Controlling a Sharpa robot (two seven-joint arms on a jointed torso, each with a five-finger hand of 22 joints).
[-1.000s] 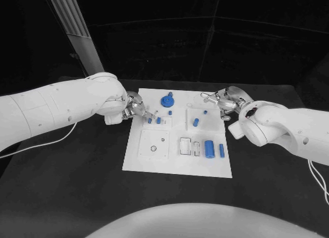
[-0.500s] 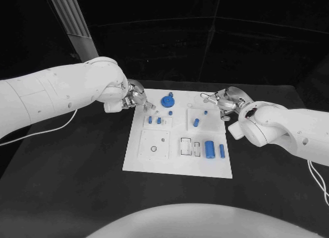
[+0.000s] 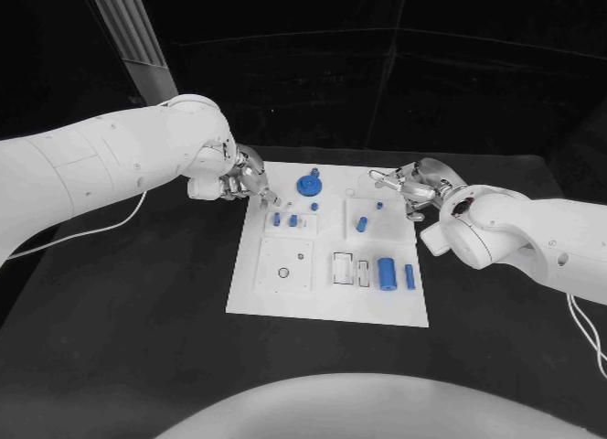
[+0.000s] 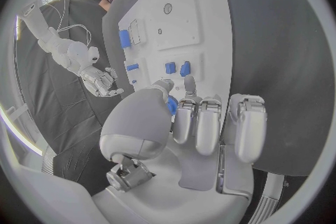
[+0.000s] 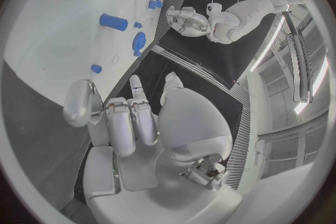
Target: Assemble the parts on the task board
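Left hand: lifted clear of the two small blue parts compared with a second ago, now raised over the far left edge of the task board; fingers loosely curled with nothing seen in them, though in the left wrist view a blue part peeks from behind the thumb, so cannot tell for certain whether empty.
Right hand: unchanged, poised beside the board's far right corner, fingers partly apart, nothing held.
Task board: unmoved in the middle of the counter.
Two small blue parts: upright side by side in the left block, no longer touched.
Blue knob: at the far edge, between the two hands.
Short blue peg: in the right block, near the right hand.
Large blue cylinder and slim blue bar: lying near the right edge, not yet seated.
Meaning: probably placement or pressing of the small pair finished, left hand freed for another piece; loose cylinder and bar suggest much of the assembly left.
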